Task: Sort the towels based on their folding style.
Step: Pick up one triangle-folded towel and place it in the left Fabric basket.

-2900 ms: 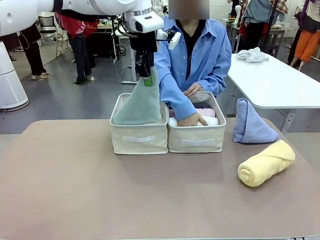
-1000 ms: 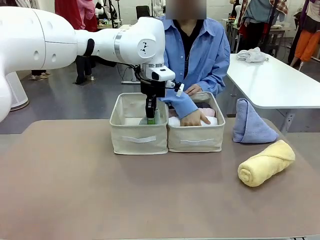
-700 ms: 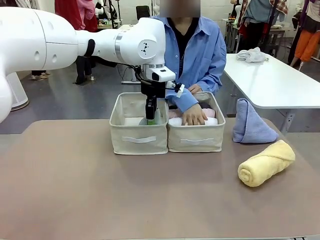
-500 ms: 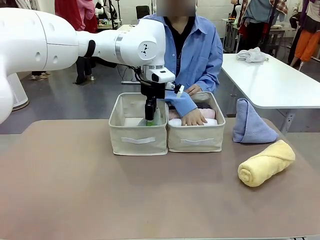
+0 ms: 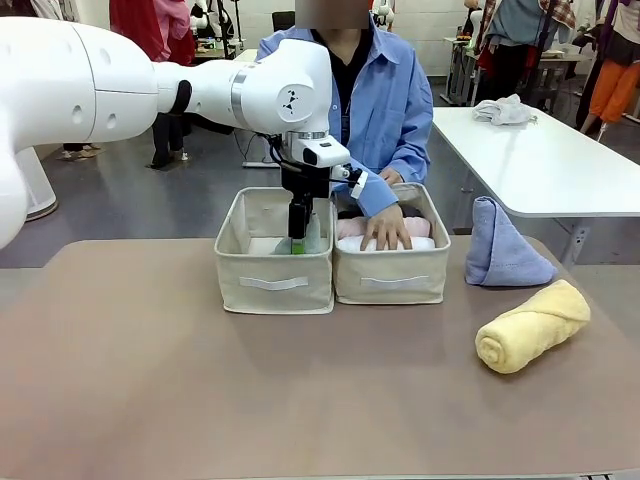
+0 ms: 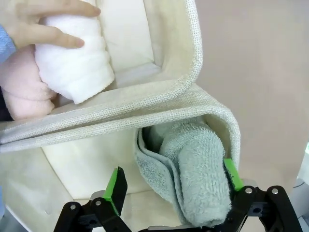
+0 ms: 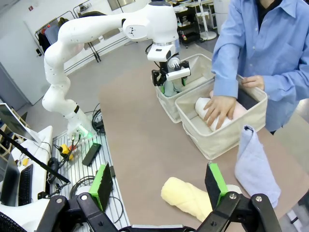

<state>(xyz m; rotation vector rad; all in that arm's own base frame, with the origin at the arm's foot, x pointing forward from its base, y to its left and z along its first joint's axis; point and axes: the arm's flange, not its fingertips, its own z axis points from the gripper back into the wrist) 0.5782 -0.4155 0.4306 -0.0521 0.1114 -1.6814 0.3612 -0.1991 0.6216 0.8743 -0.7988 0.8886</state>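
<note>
- A short while ago the mint-green towel (image 6: pixel 193 164) hung high over the left box (image 5: pixel 272 285). Now it is down inside that box, against the wall next to the other box.
- The left claw (image 5: pixel 297 238) is down in the box too. Its fingers are wide apart with the towel between them.
- One green pad (image 6: pixel 231 175) seems to touch the fluffy cloth. If the claw lifts, it might snag the towel and pull it back out.
- In the right box (image 5: pixel 390 280) the person's hand (image 5: pixel 385 228) rests on the white roll (image 5: pixel 425 243), beside the pink roll (image 5: pixel 348 227). The hand is near the claw, so a sideways swing could bump it.
- The blue cone (image 5: pixel 500 255) and the yellow roll (image 5: pixel 532 328) wait on the table, not sorted yet.
- The right claw (image 7: pixel 159 181) is wide and empty, high over the table.
</note>
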